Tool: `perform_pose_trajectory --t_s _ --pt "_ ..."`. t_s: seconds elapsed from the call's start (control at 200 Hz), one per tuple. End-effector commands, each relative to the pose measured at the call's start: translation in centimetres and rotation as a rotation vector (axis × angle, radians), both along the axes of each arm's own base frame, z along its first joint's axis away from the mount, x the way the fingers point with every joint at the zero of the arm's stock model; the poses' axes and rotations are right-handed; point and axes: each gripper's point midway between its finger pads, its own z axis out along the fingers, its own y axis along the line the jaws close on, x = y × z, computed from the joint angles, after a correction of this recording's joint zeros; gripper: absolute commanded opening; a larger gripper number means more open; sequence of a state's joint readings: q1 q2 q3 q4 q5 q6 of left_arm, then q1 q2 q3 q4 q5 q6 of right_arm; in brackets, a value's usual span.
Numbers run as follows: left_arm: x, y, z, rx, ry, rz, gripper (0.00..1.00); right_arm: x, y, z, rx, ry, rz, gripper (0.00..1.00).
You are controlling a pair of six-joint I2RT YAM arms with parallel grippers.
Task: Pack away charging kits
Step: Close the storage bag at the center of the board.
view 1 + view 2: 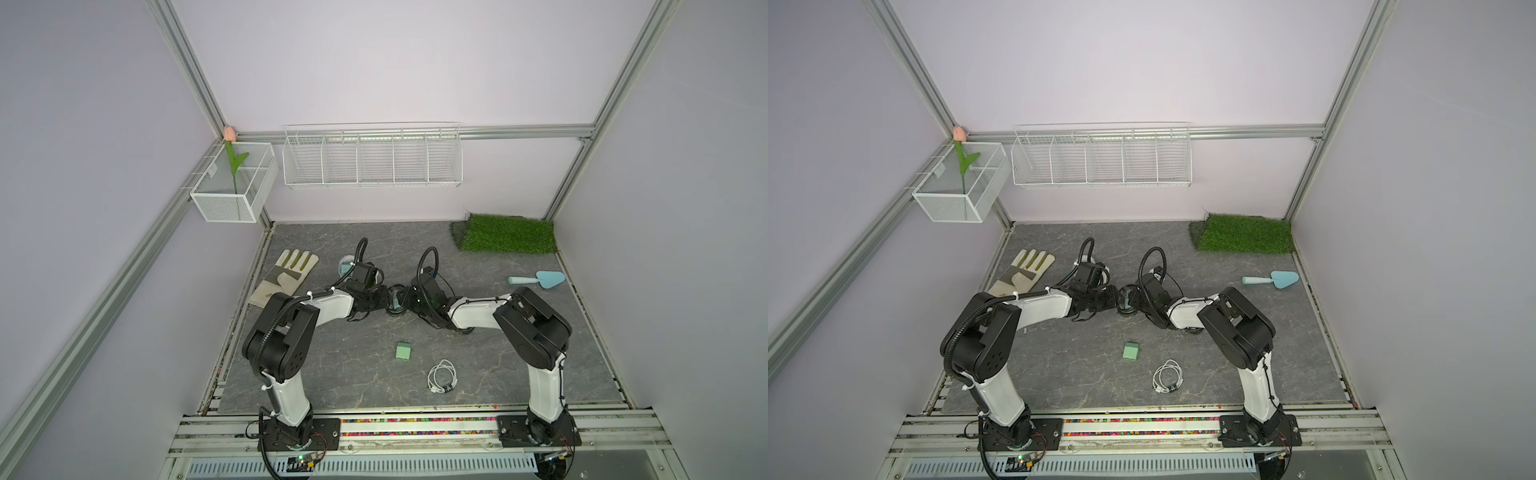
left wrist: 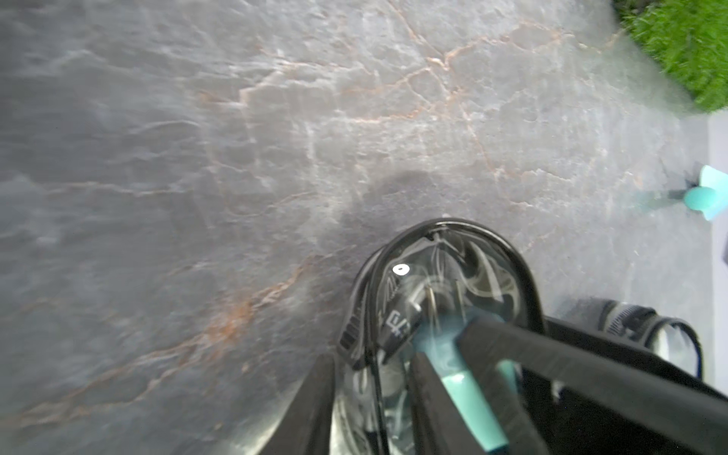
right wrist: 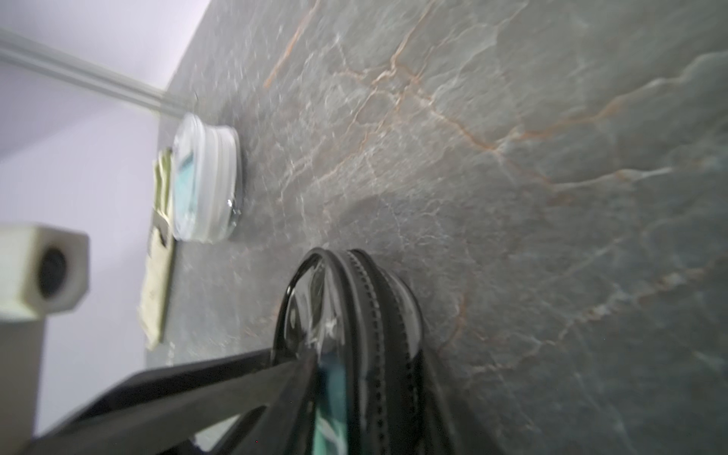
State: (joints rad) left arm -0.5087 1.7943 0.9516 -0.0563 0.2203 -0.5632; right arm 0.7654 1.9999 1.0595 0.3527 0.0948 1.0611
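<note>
A round black-rimmed clear case lies flat mid-table, between both grippers. My left gripper is shut on one side of it. My right gripper is shut on the zippered rim from the opposite side. Through the clear wall a teal charger block and white cable loops show inside. A second teal block lies loose nearer the front, with a coiled white cable beside it.
A white-rimmed round case with something teal inside sits behind the left wrist, near a work glove. A light-blue trowel lies at the right. A grass mat is at the back right, and wire baskets hang on the wall.
</note>
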Motion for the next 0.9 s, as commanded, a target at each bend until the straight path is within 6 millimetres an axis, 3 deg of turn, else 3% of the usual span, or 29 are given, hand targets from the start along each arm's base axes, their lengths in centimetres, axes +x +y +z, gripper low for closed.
perform_pose_trajectory --t_s 0.0,0.25,0.465,0.7,0.895 --pt "-1.5 -1.2 0.8 -0.038 0.016 -0.057 0.46 -3.2 0.0 -3.7 -0.049 0.112 0.067 0.30" --pt "-1.7 -0.4 3.1 -0.118 -0.031 -0.040 0.63 -3.3 -0.1 -3.5 -0.023 0.079 0.082 0.21" --pt "-1.7 1.0 4.7 -0.174 -0.066 -0.005 0.66 -3.0 0.4 0.0 0.037 -0.015 0.106 0.14" --pt "-2.0 2.7 9.0 -0.282 -0.182 0.035 0.70 -3.1 0.1 4.2 0.069 -0.101 0.119 0.08" --pt "-2.7 3.8 11.6 -0.317 -0.267 0.059 0.71 -3.3 0.0 5.7 0.083 -0.124 0.129 0.07"
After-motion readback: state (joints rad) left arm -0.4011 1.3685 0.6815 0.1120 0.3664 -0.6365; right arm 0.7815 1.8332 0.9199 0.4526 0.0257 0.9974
